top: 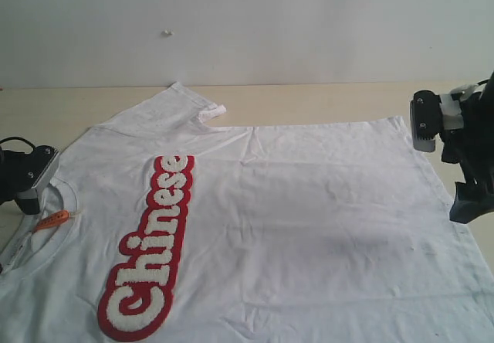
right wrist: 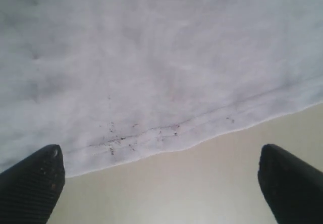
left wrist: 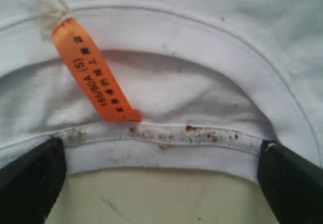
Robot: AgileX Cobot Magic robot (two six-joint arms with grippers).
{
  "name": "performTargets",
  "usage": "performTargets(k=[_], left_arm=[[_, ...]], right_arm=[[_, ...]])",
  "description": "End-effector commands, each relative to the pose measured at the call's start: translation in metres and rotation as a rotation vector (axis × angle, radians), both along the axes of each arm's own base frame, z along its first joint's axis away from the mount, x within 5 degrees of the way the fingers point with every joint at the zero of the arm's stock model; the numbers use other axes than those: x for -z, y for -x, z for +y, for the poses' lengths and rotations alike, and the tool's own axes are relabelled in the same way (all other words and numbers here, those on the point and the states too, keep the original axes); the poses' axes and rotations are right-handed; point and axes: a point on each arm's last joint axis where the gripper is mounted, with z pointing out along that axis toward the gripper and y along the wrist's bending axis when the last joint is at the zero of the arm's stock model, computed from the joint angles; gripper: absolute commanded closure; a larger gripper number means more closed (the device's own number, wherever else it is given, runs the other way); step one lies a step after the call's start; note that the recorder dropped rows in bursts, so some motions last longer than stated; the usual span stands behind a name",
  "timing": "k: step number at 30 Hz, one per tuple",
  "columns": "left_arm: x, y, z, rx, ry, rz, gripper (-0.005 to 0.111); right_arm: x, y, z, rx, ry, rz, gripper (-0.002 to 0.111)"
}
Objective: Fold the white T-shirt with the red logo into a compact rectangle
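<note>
Shirt (top: 309,227) spread flat on counter (top: 309,100), long axis collar to hem, logo (top: 150,246) across chest. Left end effector (left wrist: 161,183) fully open, empty, just off shirt's collar (left wrist: 166,138). Right end effector (right wrist: 161,178) fully open, empty, just off shirt's hem (right wrist: 166,138). Left nearer.

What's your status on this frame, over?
Left tool open at the collar, right tool open at the hem. White T-shirt flat, unfolded, red logo up. Nothing in the way.
</note>
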Motion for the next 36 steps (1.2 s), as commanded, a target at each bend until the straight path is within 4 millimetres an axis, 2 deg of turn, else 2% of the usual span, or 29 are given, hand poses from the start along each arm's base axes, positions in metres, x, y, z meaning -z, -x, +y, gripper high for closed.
performTargets(k=[1,10,13,18,28,30,33,36], left_arm=[[0.012,0.002,0.0,-0.01,0.004,0.035,0.004],[0.012,0.002,0.0,-0.01,0.004,0.037,0.004],[0.012,0.002,0.0,-0.01,0.004,0.037,0.004],[0.012,0.002,0.0,-0.01,0.004,0.037,0.004],[0.012,0.002,0.0,-0.01,0.004,0.035,0.004],[0.012,0.002,0.0,-0.01,0.004,0.035,0.004],[0.012,0.002,0.0,-0.01,0.004,0.035,0.004],[0.012,0.002,0.0,-0.01,0.004,0.035,0.004]], right_arm=[[0.014,-0.014,-0.008,-0.108,0.056,0.011,0.003],[0.04,-0.026,-0.012,-0.199,0.09,-0.039,0.003],[0.041,-0.026,-0.012,-0.203,0.093,-0.036,0.003],[0.041,-0.022,-0.024,-0.151,0.045,-0.021,0.003],[0.042,-0.019,-0.018,-0.194,-0.023,0.003,0.003],[0.046,-0.019,-0.018,-0.192,-0.027,0.016,0.003],[0.065,-0.019,-0.018,-0.184,-0.039,0.057,0.003],[0.066,-0.022,-0.02,-0.193,-0.018,0.034,0.003]])
